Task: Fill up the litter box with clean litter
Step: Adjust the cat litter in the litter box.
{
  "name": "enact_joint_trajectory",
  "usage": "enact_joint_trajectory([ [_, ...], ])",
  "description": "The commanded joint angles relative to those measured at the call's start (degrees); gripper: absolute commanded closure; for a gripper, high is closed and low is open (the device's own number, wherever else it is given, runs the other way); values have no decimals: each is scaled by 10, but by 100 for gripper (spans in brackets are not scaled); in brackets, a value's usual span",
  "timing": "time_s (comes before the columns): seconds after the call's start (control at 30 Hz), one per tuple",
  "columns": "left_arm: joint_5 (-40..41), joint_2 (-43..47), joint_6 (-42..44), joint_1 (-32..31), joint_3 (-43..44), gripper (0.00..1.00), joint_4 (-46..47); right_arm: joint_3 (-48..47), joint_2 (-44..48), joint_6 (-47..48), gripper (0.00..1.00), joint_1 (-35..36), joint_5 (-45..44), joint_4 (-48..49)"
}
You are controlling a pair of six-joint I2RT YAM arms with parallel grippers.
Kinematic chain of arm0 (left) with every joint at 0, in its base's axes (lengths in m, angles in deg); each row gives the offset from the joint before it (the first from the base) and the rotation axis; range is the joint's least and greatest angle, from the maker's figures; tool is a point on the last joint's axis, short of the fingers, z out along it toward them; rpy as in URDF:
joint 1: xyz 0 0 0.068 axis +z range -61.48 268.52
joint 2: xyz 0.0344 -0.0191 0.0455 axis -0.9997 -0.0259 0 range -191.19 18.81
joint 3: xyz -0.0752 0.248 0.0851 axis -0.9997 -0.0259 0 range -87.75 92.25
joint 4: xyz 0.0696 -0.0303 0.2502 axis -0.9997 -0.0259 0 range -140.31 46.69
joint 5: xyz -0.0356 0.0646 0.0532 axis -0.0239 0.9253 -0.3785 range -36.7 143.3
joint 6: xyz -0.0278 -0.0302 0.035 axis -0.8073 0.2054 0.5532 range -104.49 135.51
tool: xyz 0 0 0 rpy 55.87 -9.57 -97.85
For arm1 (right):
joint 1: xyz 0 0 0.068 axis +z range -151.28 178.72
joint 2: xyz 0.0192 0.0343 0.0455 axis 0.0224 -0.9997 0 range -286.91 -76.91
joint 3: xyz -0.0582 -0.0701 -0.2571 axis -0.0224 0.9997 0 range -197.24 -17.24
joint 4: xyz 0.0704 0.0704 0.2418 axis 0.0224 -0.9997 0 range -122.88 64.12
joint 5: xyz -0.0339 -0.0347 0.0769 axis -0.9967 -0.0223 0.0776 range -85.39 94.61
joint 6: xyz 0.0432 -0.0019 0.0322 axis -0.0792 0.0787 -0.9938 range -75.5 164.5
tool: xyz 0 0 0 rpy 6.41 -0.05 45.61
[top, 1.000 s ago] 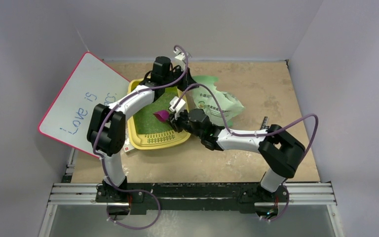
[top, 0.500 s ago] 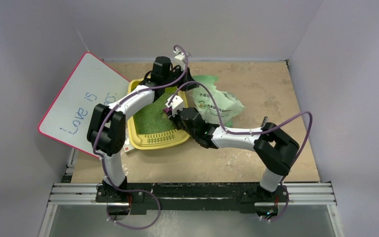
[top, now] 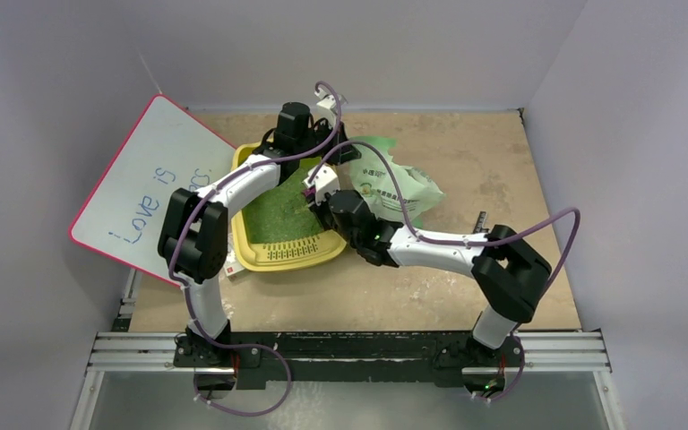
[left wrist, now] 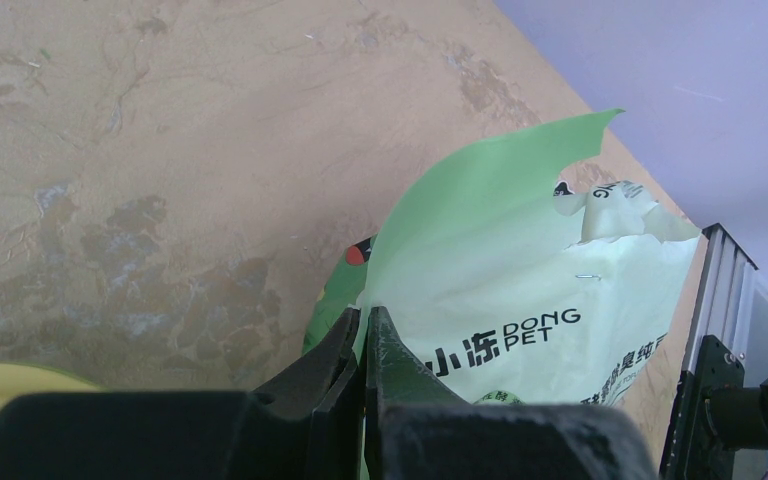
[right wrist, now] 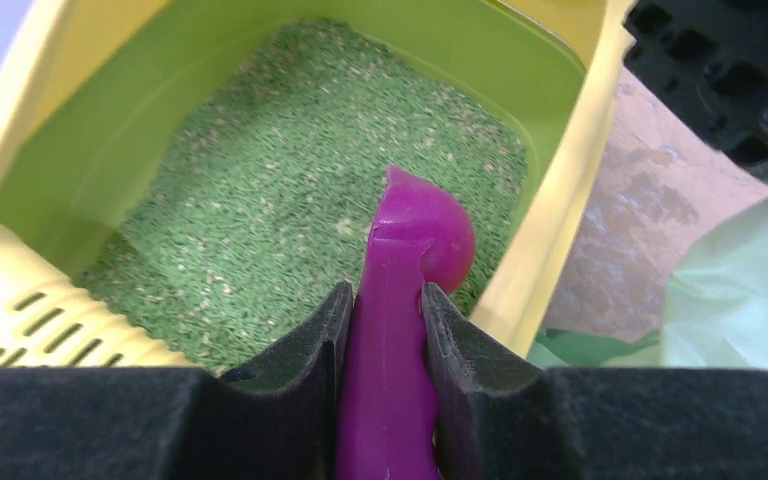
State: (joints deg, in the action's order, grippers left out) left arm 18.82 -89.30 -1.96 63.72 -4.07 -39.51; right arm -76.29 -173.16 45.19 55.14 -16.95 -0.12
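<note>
Clamping the scoop (right wrist: pixel 420 235) over litter (right wrist: pixel 260 200) in the box (right wrist: pixel 552 195) with my right gripper (right wrist: pixel 385 295); my left gripper (left wrist: pixel 363 318) pinches shut on the bag (left wrist: pixel 520 260)

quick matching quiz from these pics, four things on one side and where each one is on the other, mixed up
Things
1. purple scoop
2. clean litter
3. green bag
4. whiteboard

Places
a. off to the left of the tray, blue writing on it
b. clamped between the right gripper fingers
c. spread over the floor of the yellow litter box
d. pinched at its edge by the left gripper

Pairs: 1-b, 2-c, 3-d, 4-a
</note>
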Motion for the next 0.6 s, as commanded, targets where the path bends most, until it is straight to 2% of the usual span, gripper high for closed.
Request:
enact_joint_trajectory([
  [0.0,6,0,-7,4,4,100,31,-46,-11,-32,100,-3,52,56],
  [0.3,13,-8,7,4,11,100,20,-88,-87,-11,100,-1,69,131],
  [0.37,23,-5,22,4,13,100,3,-88,-93,-15,100,-1,99,141],
  [0.43,22,-3,28,5,14,100,-3,-102,-103,-33,100,-1,166,111],
  [0.5,20,-3,28,5,14,100,-2,-140,-112,-50,100,1,188,54],
  [0.57,19,-3,34,5,15,100,-11,-133,-109,-56,100,4,209,33],
])
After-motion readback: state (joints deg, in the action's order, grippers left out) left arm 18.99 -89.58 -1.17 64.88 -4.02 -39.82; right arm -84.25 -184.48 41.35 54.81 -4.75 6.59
